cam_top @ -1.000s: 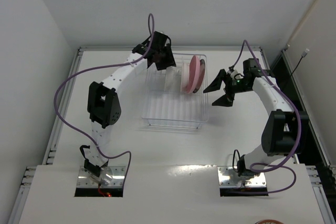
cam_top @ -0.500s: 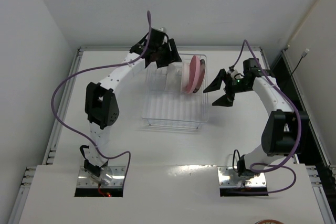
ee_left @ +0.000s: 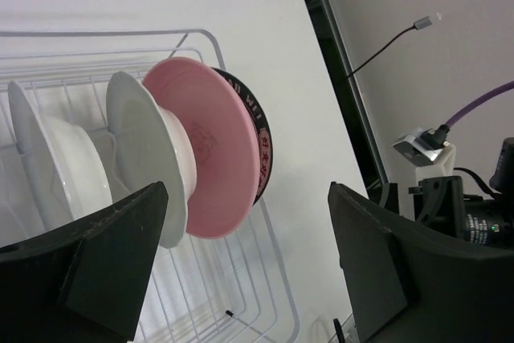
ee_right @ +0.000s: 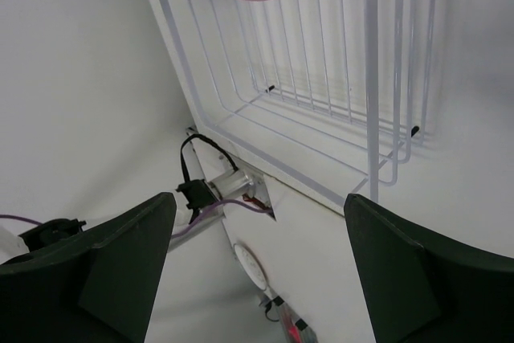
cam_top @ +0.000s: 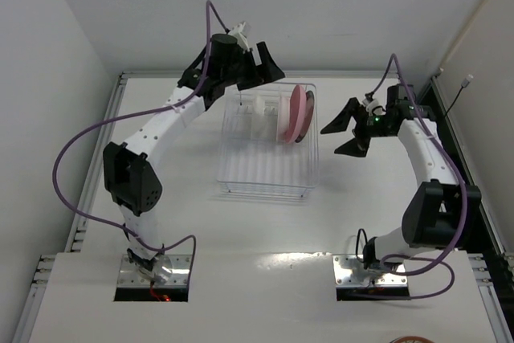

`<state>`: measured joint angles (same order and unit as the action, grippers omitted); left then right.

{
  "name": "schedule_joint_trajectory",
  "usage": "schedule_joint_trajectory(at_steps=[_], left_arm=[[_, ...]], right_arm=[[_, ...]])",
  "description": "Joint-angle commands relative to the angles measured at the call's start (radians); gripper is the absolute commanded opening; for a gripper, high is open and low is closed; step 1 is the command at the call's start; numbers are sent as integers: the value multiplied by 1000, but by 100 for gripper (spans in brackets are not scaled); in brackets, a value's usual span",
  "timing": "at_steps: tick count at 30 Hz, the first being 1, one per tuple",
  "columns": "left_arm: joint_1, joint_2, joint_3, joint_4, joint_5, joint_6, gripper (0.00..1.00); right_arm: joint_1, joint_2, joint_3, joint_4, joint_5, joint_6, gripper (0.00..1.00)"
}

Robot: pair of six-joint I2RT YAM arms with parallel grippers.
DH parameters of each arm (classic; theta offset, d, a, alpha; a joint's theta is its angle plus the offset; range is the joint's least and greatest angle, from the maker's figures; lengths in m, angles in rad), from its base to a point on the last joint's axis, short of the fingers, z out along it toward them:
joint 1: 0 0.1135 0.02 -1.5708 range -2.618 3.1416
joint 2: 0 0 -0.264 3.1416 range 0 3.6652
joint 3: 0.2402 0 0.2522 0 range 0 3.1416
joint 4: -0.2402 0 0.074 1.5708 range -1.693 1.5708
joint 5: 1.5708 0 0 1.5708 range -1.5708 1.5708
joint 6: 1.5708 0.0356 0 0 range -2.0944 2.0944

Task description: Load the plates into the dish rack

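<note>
The white wire dish rack stands mid-table; it also shows in the left wrist view and the right wrist view. A pink plate stands upright at its far right; it also shows in the left wrist view. Behind it stands a dark-rimmed plate. Left of it stand white plates. My left gripper is open and empty above the rack's far edge. My right gripper is open and empty, right of the rack.
Raised rails edge the table at left, back and right. White walls stand close behind and left. A purple cable loops from each arm. A dark gap with a cable lies beyond the right rail.
My left arm has risen and swung back from the rack, its gripper now higher at the far edge. My right gripper has drawn a little up and to the right, away from the rack.
</note>
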<state>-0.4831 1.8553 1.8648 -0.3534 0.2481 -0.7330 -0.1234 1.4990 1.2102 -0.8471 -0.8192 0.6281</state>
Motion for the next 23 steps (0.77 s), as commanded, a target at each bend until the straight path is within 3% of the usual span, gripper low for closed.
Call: schedule_joint_trajectory(at_steps=[1, 9, 13, 16, 19, 22, 23], left_arm=[[20, -51, -33, 66, 10, 18, 79], [54, -109, -42, 53, -23, 56, 79], [54, -235, -84, 31, -179, 148, 79], [63, -382, -211, 43, -398, 204, 88], [72, -531, -395, 96, -530, 215, 99], [81, -628, -544, 123, -590, 256, 99], [81, -684, -612, 123, -671, 256, 99]], right_arm=[[-21, -65, 3, 3, -1, -7, 84], [-50, -98, 5, -20, 29, -16, 85], [-68, -120, 84, -72, 116, -34, 85], [-81, -131, 191, -116, 190, -68, 87], [-91, -143, 232, -145, 238, -90, 90], [-101, -152, 261, -176, 308, -116, 93], [-101, -152, 276, -185, 349, -116, 93]])
